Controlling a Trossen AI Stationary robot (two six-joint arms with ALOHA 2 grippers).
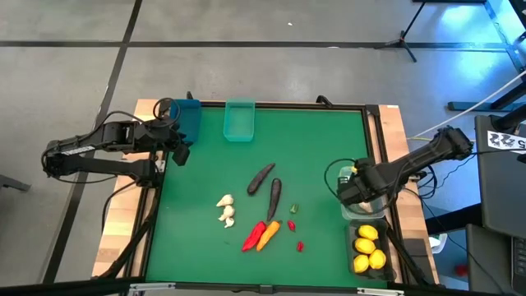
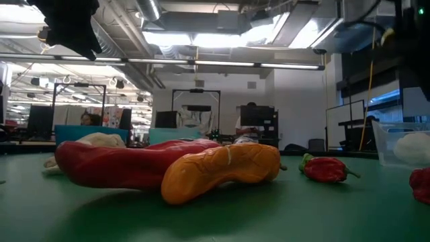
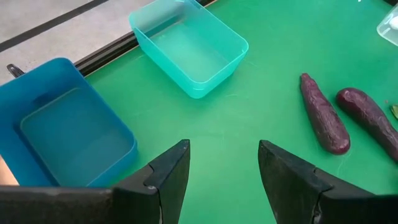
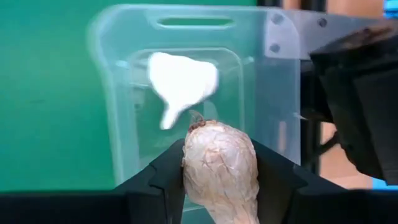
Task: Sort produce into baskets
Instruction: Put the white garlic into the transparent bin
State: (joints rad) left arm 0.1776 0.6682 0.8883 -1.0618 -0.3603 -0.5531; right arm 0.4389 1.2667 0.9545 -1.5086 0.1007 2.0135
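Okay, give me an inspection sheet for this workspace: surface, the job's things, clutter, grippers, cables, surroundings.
Surface: green mat on a wooden table.
Job's things: blue bin and teal bin empty at the far edge; clear bin holds one garlic bulb; dark bin holds lemons. Loose on the mat: two eggplants, garlic bulbs, red chili, orange pepper, small red peppers.
Clutter: nothing seen.
Grippers: left gripper open, above the mat near the blue bin; right gripper shut on a held garlic bulb over the clear bin.
Cables: black loops beside the right arm.
Surroundings: grey floor, tripod, desks.
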